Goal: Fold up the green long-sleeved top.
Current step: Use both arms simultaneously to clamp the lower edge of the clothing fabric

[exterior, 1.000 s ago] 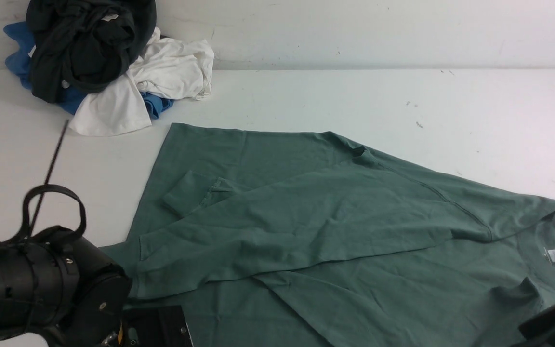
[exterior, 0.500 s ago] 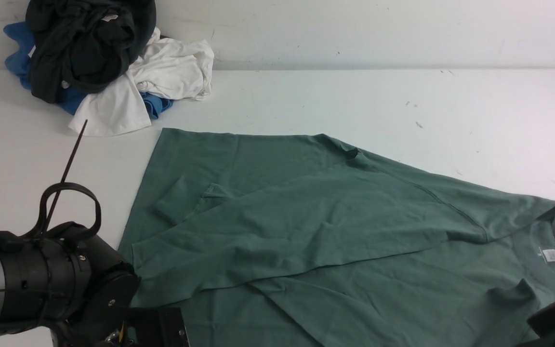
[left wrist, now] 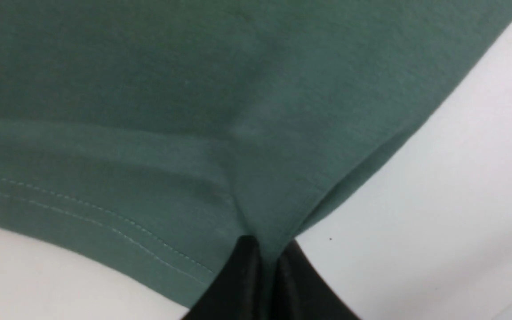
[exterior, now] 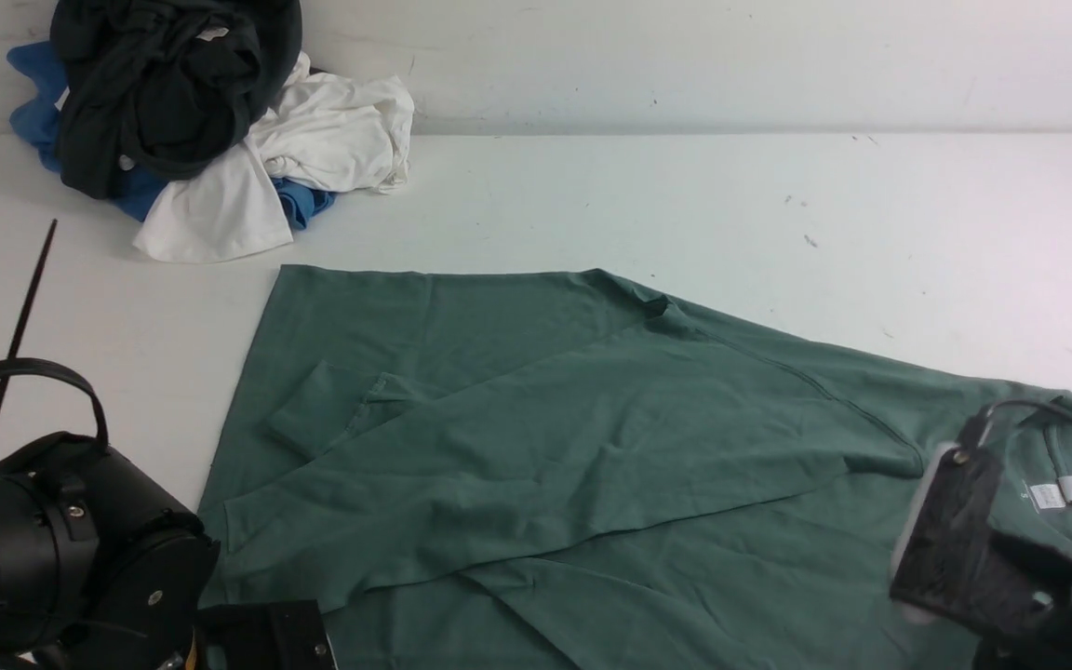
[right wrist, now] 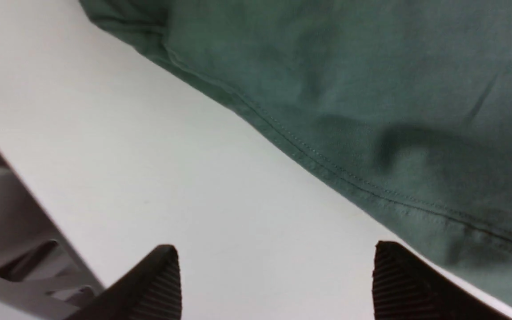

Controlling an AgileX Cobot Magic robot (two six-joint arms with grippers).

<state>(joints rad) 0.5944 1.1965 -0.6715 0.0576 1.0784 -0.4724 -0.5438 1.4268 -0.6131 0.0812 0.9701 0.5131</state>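
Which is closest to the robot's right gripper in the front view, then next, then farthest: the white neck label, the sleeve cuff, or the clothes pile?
From the right gripper, low on the right:
1. White neck label, close by on the right.
2. Sleeve cuff, over on the left.
3. Clothes pile, far left corner.

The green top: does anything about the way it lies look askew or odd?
Yes. The green top lies slanted across the table, not square to its edge, with one sleeve crossing the body. The left gripper pinches its hem corner into a pucker.
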